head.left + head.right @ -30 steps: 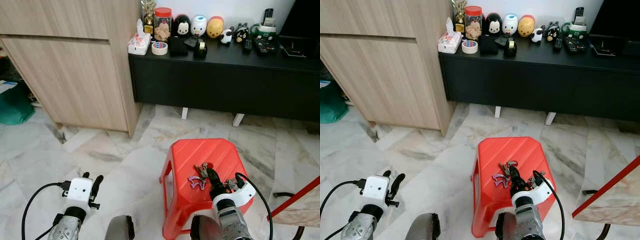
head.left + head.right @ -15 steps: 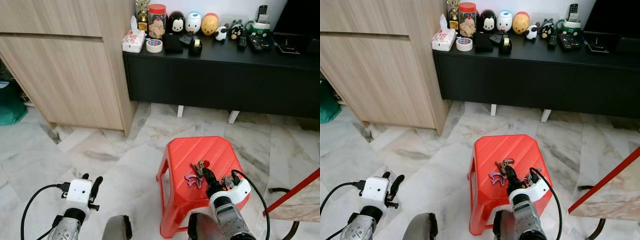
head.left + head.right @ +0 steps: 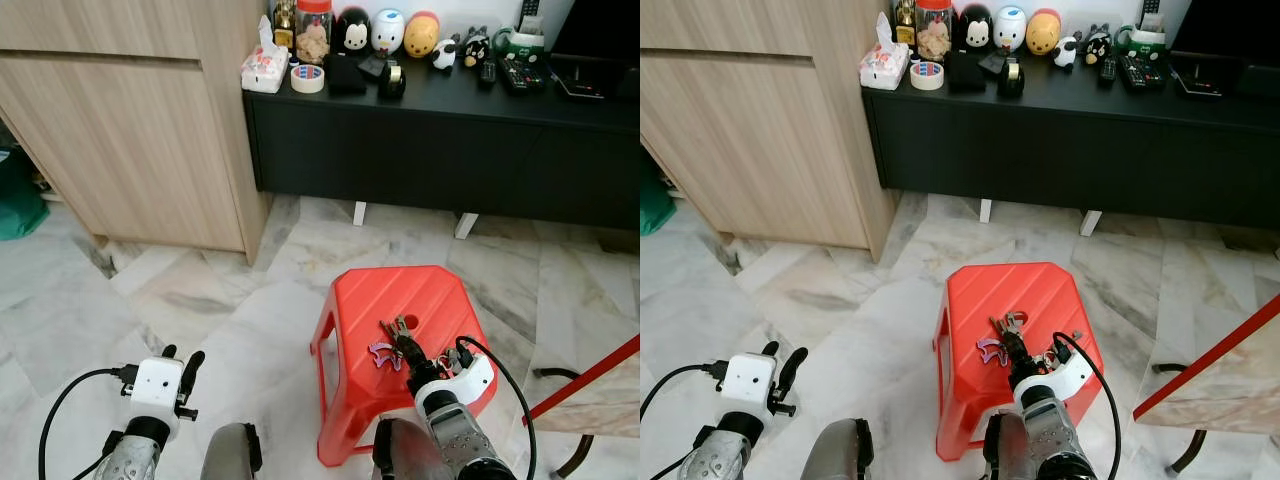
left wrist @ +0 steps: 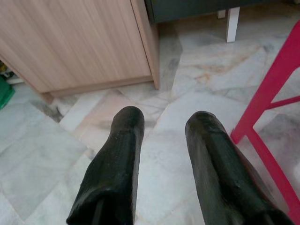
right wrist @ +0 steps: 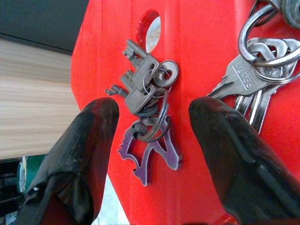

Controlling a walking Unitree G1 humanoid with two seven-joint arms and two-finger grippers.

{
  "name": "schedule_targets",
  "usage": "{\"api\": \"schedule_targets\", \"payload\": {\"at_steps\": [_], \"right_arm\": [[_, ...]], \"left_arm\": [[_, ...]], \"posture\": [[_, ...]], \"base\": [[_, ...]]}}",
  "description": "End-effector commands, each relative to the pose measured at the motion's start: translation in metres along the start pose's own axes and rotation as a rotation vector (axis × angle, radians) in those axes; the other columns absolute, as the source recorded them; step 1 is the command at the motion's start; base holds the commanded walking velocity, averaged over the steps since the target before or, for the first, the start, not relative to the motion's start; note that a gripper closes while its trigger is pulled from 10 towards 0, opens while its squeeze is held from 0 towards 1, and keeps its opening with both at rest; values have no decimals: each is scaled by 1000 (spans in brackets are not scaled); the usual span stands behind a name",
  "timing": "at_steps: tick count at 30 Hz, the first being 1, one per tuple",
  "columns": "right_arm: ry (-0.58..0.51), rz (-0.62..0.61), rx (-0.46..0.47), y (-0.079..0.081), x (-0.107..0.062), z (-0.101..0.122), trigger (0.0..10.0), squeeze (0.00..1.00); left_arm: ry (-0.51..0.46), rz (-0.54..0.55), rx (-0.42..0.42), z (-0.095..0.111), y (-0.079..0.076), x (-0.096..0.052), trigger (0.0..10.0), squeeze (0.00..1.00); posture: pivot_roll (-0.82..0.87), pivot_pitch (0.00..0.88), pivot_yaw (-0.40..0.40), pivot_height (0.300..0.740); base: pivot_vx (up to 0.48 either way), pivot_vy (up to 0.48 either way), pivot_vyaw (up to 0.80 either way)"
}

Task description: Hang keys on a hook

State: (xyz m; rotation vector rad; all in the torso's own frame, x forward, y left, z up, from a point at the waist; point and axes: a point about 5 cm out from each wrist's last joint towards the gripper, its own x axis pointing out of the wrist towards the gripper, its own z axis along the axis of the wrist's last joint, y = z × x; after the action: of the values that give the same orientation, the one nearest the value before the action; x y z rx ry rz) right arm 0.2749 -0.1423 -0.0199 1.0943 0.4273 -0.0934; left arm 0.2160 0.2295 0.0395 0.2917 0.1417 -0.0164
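Observation:
On top of a red plastic stool [image 3: 400,295] lies a bunch of keys [image 3: 392,345]. In the right wrist view it is a dark key cluster with a purple charm [image 5: 147,117], and a second set of silver keys [image 5: 253,89] lies beside it. My right gripper [image 3: 410,360] is low over the stool top. It is open, and its two black fingers [image 5: 84,150] stand on either side of the dark cluster without holding it. My left gripper [image 3: 180,358] hangs idle and open well above the floor, left of the stool.
A low black cabinet [image 3: 450,140] carrying toys, a jar, tape and remotes stands behind the stool. A wooden cabinet [image 3: 130,130] is at the back left. Marble floor [image 3: 200,300] surrounds the stool. A red bar [image 3: 590,380] crosses the right edge.
The whole picture has shifted, so the camera has moved. My right gripper stays over the keys on the stool, and the left arm hangs as before.

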Motion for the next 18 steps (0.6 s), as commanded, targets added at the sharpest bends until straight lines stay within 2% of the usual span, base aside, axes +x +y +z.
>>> {"api": "schedule_targets", "payload": {"at_steps": [1,9,18], "right_arm": [[31,-7,-5,-1,0,-4,10000,0],[78,54,-6,10,4,-8,10000,0],[93,39,-9,7,3,-10,10000,0]], "left_arm": [[1,6,2,1,0,-2,10000,0],[3,21,3,2,4,-3,10000,0],[4,25,3,2,4,-4,10000,0]], "posture": [[126,150,-67,604],[133,159,-74,604],[134,161,-75,604]], "base": [[0,0,0],[0,0,0],[0,0,0]]}}
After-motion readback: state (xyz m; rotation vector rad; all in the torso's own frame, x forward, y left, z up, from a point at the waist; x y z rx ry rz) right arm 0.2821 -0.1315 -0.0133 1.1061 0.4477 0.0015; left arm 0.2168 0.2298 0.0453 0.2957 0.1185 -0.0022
